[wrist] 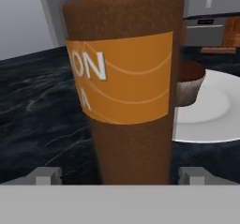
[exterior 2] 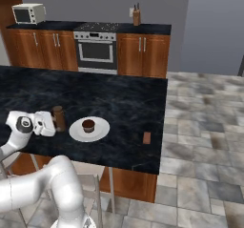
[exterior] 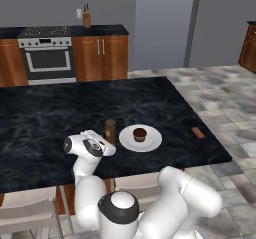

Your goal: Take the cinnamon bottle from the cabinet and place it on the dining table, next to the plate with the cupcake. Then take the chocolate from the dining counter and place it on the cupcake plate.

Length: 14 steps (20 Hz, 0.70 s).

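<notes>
A: Where does the cinnamon bottle (exterior: 110,131) stand?

B: Upright on the black marble dining table (exterior: 60,118), just beside the white plate (exterior: 150,142), on the plate's left as both base views show it. The cupcake (exterior: 140,134) sits on the plate, roughly at its middle.

A: And the gripper (wrist: 121,175)?

B: It is level with the bottle, at the bottle's side away from the plate. In the hand view the bottle rises right in front of the camera, orange label facing it, and the two finger tips (wrist: 44,176) stand wide apart on either side of the bottle's base. A gap shows between each tip and the brown body, so the jaws are apart and not pressing on the bottle.

A: The chocolate (exterior: 198,132)?

B: It lies flat on the same table, well apart from the plate, near the edge of the top on the side towards the tiled floor (exterior: 225,98).

A: Anything behind?

B: A stove (exterior 2: 96,50) set among wooden cupboards, with a knife block (exterior 2: 137,16) on the far counter and a microwave (exterior 2: 28,13) on the far left in the right base view.
</notes>
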Tool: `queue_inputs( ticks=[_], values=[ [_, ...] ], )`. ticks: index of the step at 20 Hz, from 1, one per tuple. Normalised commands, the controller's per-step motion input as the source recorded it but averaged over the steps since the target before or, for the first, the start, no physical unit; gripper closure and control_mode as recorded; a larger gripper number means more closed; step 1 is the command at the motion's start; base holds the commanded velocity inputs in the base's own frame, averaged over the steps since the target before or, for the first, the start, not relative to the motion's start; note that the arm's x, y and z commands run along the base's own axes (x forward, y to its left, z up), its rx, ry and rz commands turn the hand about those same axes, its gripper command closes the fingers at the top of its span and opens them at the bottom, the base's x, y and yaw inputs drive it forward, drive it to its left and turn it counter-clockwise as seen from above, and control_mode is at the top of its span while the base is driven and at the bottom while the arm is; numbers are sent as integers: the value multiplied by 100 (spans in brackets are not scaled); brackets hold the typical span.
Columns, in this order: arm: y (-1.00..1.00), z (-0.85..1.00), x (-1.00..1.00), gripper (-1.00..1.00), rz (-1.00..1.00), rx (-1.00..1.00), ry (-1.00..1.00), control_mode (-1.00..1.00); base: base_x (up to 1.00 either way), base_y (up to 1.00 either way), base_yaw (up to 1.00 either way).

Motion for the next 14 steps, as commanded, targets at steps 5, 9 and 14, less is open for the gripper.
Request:
queue_inputs(
  ticks=[5,9,14],
  values=[
    [37,-23,-22,-100,0,3,1,-100,0,0,0],
    [34,-8,-36,-100,0,7,0,-100,0,0,0],
    [17,3,-49,-100,0,15,1,-100,0,0,0]
  ],
)
